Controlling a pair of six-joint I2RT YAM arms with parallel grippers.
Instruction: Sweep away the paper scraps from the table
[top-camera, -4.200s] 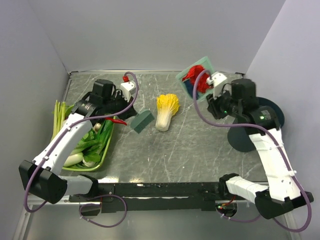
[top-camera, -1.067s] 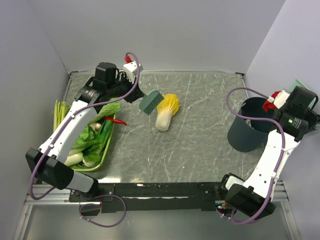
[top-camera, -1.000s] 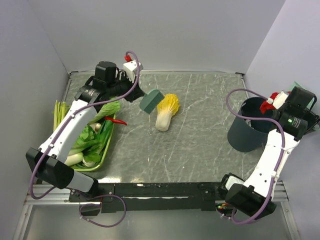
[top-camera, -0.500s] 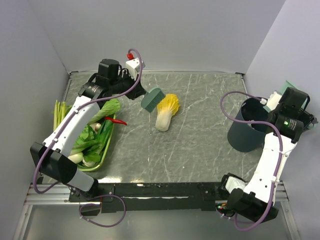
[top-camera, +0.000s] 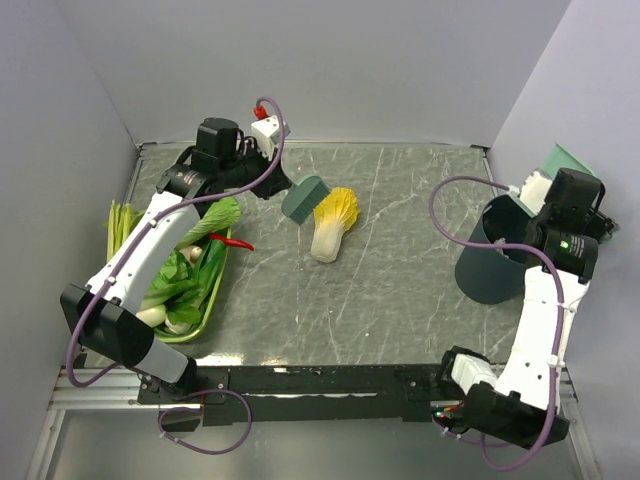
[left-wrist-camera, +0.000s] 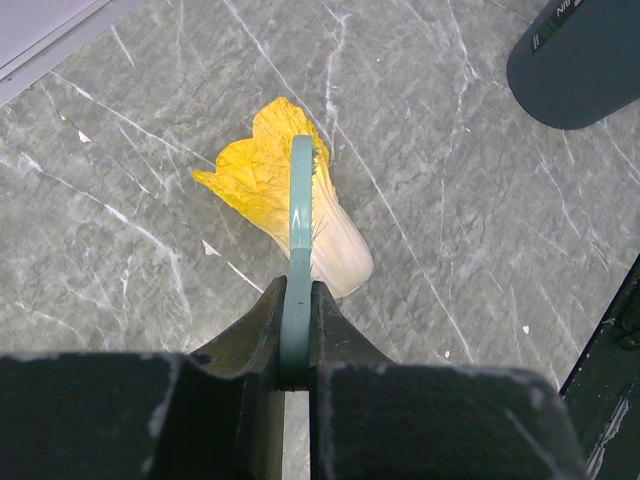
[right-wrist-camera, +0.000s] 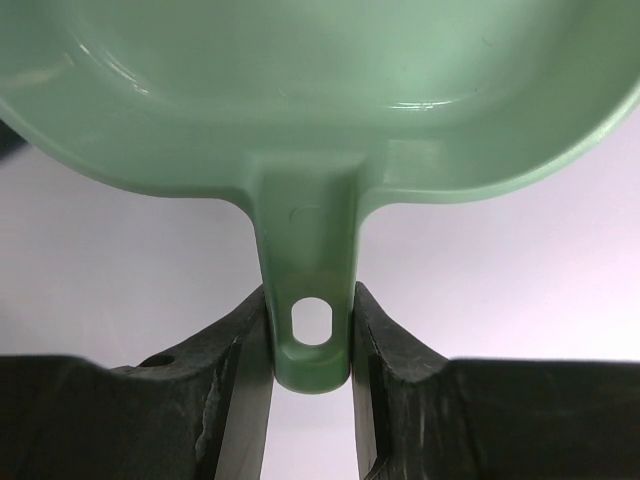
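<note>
At my remote station, the left claw (left-wrist-camera: 297, 318) is clamped tight on a dark green brush (top-camera: 304, 198). On the wrist camera its two black fingers pinch the thin teal spine, which shows edge-on with no gap either side. The brush hangs tilted above the table (top-camera: 400, 290), a slab of dark grey-green marble pattern crossed by white veins with a pale metal rim. Its bristle end is just over the frilled yellow tip of a cabbage (top-camera: 333, 222). The cabbage lies on its side near the middle of the far half, yellow leaves fading to a smooth white base.

The right claw (right-wrist-camera: 310, 325) is closed on the flat handle of a pale green plastic dustpan (right-wrist-camera: 300, 80), gripping either side of the oval hanging hole. The pan's glossy, rounded hollow faces the wrist camera. From above, the pan is raised at the right wall, just beyond a round, dark blue-grey bin (top-camera: 490, 268) standing at the table's right edge.

Where the paper scraps are, I cannot tell. I see only a few pale flecks on the stone near the cabbage, too small to tell apart from the veining.

At the left edge a bright green tray (top-camera: 205, 322) holds leafy greens (top-camera: 185, 280) and a slim red chili (top-camera: 236, 242).
</note>
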